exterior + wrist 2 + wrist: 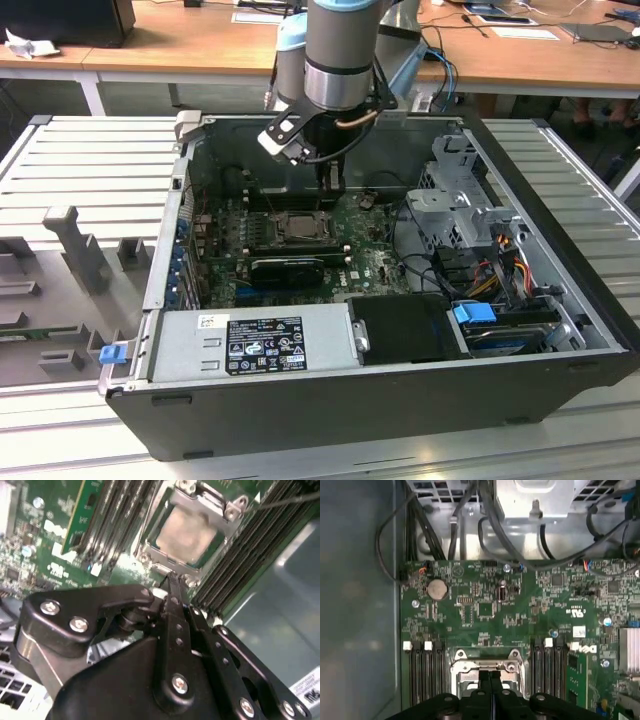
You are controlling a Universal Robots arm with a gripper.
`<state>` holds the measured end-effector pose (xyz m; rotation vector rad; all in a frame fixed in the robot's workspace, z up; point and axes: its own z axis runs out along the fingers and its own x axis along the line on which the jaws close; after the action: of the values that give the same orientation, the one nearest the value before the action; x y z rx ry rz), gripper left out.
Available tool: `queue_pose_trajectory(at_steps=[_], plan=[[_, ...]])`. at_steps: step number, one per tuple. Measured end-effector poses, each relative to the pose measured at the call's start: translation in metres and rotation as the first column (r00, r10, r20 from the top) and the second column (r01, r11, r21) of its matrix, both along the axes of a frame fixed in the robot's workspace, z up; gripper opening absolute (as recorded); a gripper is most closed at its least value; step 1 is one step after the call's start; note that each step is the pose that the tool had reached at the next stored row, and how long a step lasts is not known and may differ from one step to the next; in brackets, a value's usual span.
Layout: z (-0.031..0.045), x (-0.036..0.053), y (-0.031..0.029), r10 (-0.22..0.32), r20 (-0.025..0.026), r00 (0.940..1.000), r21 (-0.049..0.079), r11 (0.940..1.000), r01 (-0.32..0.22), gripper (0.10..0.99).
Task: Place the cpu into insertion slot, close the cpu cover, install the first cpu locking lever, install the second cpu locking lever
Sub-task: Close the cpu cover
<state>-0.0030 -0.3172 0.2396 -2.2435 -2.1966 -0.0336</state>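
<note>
The cpu [187, 532] lies flat in the insertion slot [270, 224] on the green motherboard, its pale silver face up. The cpu cover [197, 502], a metal frame with a window, is folded down around it. My gripper [170, 580] is shut, its two black fingers pressed together with nothing visible between them. The tips hang just above the edge of the socket in both wrist views, gripper [490, 676] over the cover's [465, 666] rim. A thin metal rod [290, 499] runs past one corner of the socket. In the exterior view the gripper [330, 185] stands inside the open case, just behind the socket.
Black memory slots [425, 672] flank the socket on both sides. A long black card [288, 268] lies in front of it, then the power supply [250, 340]. A metal drive cage [460, 200] and cables [485, 515] stand on the exterior view's right. The case walls [170, 230] enclose everything.
</note>
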Motion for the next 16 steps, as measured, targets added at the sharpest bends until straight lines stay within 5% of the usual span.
queue_pose_trajectory(at_steps=[6,10,16], plan=[[-0.0125,-0.0052,0.0000,0.009,0.0001,1.0000,0.001,1.0000,-0.009,0.106],[-0.0137,-0.0214,0.0003,0.013,0.0001,0.9999,0.002,0.9999,-0.013,0.106],[-0.0137,-0.0294,0.0003,0.013,0.0001,0.9999,0.002,0.9999,-0.013,0.106]])
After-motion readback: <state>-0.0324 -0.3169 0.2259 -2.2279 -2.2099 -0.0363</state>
